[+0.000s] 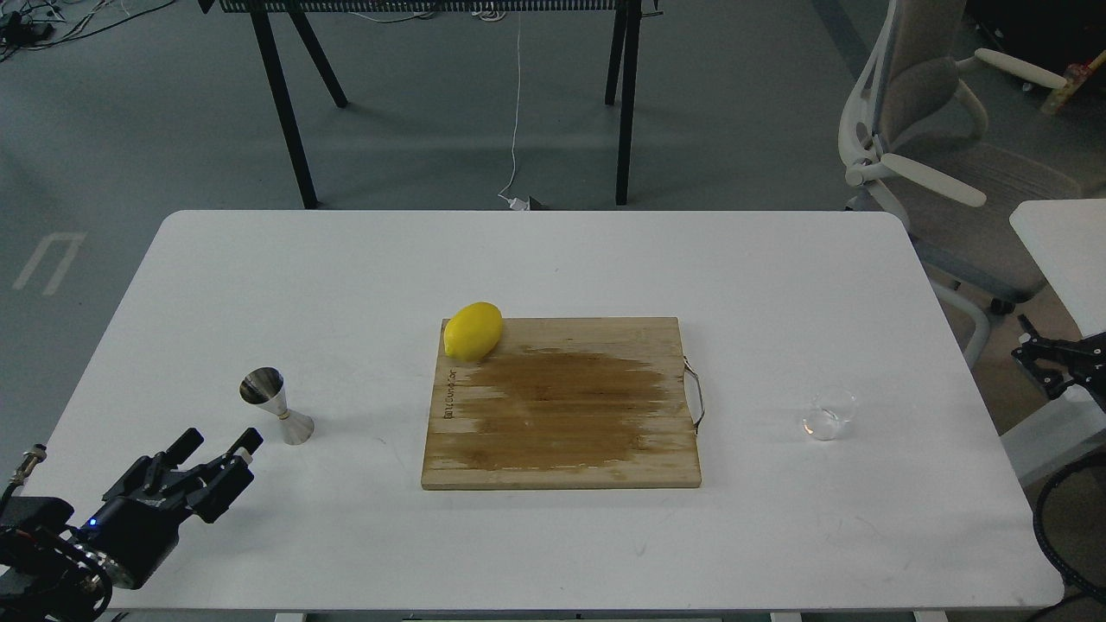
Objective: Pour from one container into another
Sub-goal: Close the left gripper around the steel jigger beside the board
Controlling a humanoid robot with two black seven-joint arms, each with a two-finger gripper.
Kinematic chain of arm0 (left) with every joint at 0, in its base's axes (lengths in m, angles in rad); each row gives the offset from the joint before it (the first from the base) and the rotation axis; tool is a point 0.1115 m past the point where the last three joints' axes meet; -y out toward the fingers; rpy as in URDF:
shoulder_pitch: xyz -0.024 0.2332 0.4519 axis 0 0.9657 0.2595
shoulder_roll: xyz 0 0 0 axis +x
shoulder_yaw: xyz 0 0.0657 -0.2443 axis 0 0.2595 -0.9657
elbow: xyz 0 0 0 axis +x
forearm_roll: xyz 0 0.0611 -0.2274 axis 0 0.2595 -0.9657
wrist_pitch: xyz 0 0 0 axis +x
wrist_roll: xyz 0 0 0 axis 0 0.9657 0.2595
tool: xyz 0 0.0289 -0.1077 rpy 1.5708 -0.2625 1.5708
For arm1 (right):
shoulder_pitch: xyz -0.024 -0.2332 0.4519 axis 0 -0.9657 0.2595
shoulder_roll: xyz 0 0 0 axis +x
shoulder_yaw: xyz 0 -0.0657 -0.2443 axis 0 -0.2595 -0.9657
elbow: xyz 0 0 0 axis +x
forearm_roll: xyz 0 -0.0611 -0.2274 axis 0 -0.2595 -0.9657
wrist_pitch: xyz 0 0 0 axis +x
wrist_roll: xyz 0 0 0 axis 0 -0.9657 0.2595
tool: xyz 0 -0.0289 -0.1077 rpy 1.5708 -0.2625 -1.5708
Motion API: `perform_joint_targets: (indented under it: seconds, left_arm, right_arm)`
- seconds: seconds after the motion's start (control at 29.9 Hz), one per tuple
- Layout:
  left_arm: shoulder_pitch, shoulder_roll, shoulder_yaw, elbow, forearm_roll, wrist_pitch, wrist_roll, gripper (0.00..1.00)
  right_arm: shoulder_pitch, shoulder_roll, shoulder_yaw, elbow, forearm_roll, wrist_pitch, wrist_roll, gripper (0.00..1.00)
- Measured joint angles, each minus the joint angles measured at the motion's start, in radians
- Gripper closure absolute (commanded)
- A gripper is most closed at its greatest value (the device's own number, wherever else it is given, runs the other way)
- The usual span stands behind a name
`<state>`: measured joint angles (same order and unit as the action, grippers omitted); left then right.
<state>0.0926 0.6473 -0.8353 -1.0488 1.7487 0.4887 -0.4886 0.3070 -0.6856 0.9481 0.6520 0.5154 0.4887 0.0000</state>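
Note:
The clear glass tumbler (pixel 829 414) stands upright on the white table (pixel 553 268), to the right of the cutting board. On the left side of the table the shiny steel jigger (pixel 276 406) stands upright as well. My left gripper (pixel 222 441) hovers low at the front left, just short of the jigger, open with nothing between its fingers. Past the table's right edge my right gripper (pixel 1047 358) shows as a dark shape, well right of the tumbler; its fingers cannot be told apart.
A wooden cutting board (pixel 562 415) with a metal handle lies mid-table, a yellow lemon (pixel 473 331) on its far left corner. Beyond the table's far right corner stands an office chair (pixel 942 147), and a black-legged table (pixel 449 52) at the back.

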Motion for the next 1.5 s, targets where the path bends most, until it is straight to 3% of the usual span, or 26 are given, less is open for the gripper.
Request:
perform_joint_targets:
  seconds: [0.84, 1.37, 1.44, 1.5]
  left_arm:
    - [-0.179, -0.179, 0.085, 0.23, -0.001, 0.0, 0.0, 0.05]
    - [-0.277, -0.204, 0.148, 0.337, -0.003, 0.0, 0.0, 0.42]
    - [-0.279, -0.204, 0.148, 0.339, -0.003, 0.0, 0.0, 0.51]
    - [-0.284, -0.204, 0.147, 0.34, -0.005, 0.0, 0.0, 0.69]
  right_arm:
    - [-0.002, 0.0, 0.001, -0.002, 0.0, 0.0, 0.002, 0.0]
    - [-0.01, 0.0, 0.001, -0.002, 0.002, 0.0, 0.002, 0.0]
    - [-0.01, 0.0, 0.001, -0.002, 0.002, 0.0, 0.002, 0.0]
    - [-0.011, 0.0, 0.001, -0.002, 0.002, 0.0, 0.002, 0.0]
